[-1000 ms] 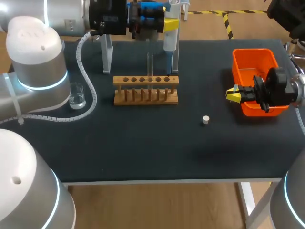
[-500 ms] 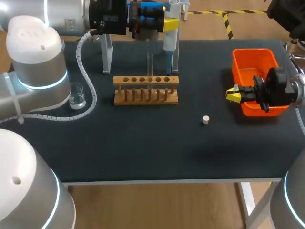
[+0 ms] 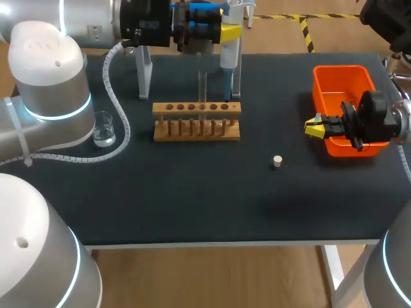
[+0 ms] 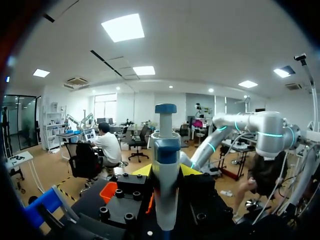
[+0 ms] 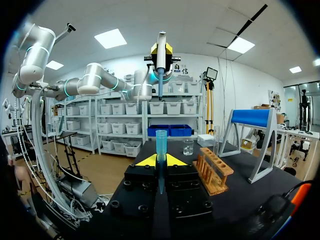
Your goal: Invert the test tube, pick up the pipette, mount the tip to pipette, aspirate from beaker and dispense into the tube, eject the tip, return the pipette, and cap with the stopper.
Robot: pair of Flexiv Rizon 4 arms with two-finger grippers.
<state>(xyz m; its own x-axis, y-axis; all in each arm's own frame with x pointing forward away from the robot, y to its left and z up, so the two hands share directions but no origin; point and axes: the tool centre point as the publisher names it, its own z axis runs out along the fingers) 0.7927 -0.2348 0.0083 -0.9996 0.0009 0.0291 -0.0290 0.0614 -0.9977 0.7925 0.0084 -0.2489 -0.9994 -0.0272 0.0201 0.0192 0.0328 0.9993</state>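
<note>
My left gripper [image 3: 226, 31] hangs over the table's far edge, shut on the white and blue pipette [image 3: 230, 48], which stands upright between the yellow tips [image 4: 165, 170]. The pipette's shaft points down just behind the wooden rack [image 3: 196, 120]. A clear test tube [image 3: 202, 86] stands upright in the rack. My right gripper [image 3: 313, 127] is beside the orange bin [image 3: 343, 76], shut on a blue pipette tip [image 5: 161, 145] that stands upright between its fingers. The beaker [image 3: 104, 128] with clear liquid sits at the left. A small white stopper [image 3: 277, 161] lies on the mat.
A grey-white pipette stand [image 3: 142, 70] with a blue top is behind the rack, under my left arm. A coiled cable [image 3: 115, 96] hangs from that arm near the beaker. The black mat [image 3: 192, 192] stretches to the near edge.
</note>
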